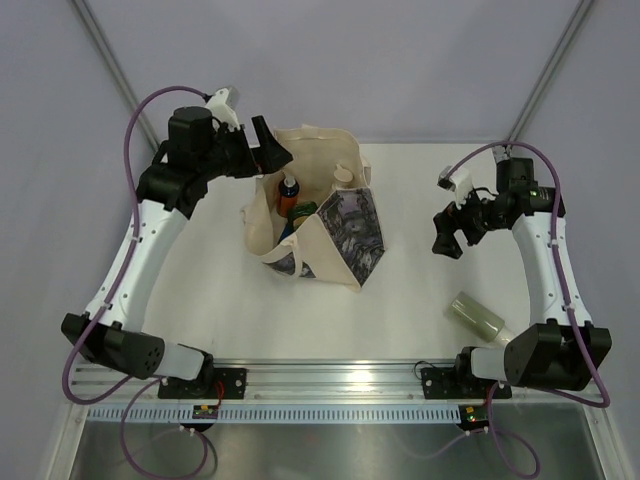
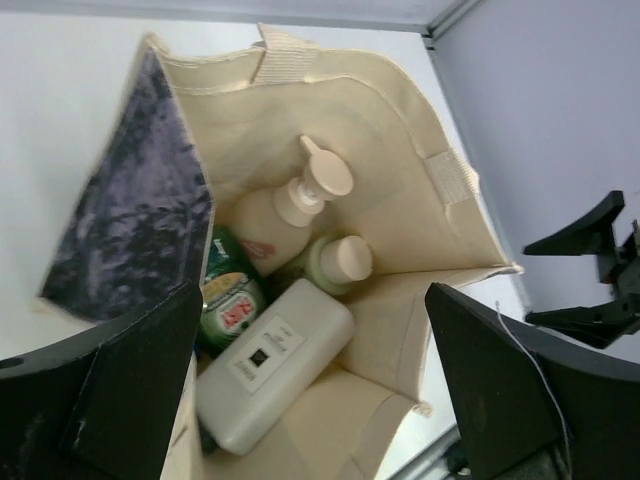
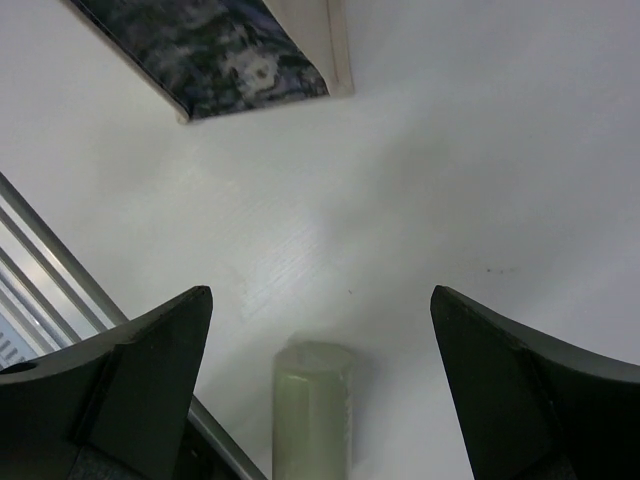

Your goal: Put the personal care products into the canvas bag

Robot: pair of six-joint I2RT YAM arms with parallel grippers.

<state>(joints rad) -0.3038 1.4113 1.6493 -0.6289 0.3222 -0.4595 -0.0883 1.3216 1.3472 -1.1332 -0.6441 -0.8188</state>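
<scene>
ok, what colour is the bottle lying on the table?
Pale sage green; bottle shows best in top external view.

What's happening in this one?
Two arms are packing toiletries into a canvas bag. The left gripper hangs open over the bag's mouth, holding nothing; a beige pump bottle and a white box, among others, lie inside. The right gripper, also open and empty, hovers over the table, where one sage-green bottle lies on its side near that arm's base, not yet packed.
</scene>
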